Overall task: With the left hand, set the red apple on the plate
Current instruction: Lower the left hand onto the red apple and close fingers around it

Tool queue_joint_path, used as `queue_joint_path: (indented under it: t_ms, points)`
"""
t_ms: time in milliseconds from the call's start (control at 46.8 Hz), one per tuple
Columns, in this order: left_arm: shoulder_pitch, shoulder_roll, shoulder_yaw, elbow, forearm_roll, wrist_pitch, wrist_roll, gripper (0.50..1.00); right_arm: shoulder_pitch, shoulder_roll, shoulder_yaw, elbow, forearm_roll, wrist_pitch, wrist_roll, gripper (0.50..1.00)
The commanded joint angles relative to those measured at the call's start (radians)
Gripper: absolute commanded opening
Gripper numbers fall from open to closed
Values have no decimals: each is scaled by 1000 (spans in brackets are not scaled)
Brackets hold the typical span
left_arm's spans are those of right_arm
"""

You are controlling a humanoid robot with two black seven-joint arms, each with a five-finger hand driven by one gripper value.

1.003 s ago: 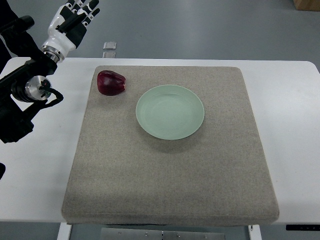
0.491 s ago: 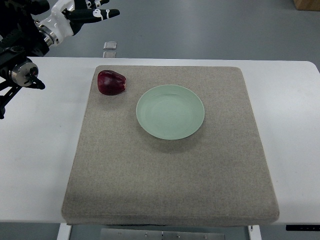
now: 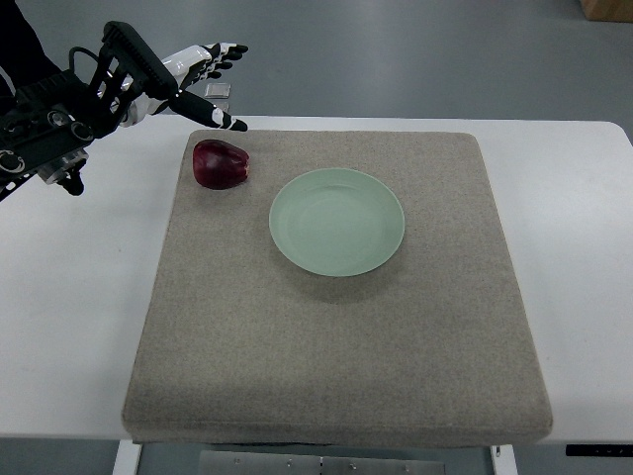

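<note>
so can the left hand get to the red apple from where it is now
Probably yes. The left hand hovers open just behind the red apple, which sits alone at the mat's far left corner. Nothing lies between them, and the plate is off to the apple's right, clear of the approach.

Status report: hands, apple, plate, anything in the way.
Left robot hand open, fingers spread, just beyond the red apple, holding nothing. Right not in view. Apple on the mat, left of the plate, apart from it. Plate bare, path unobstructed.
</note>
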Motion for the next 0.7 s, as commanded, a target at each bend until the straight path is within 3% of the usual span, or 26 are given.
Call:
queue_joint_path:
  t_ms: [0,149,278,683]
  points:
    - [-10,6,1,2,77,-4,26,1000,-1,0,0,0,0,0,0,930]
    - [-13,4,2,10,231,-14,72,1000,1,0,0,0,0,0,0,930]
    - [-14,3,7,14,326,-21,75,1000,-1,0,0,0,0,0,0,930]
    - [-39,-2,-2,-7,325,-95,75,1000,-1,0,0,0,0,0,0,930]
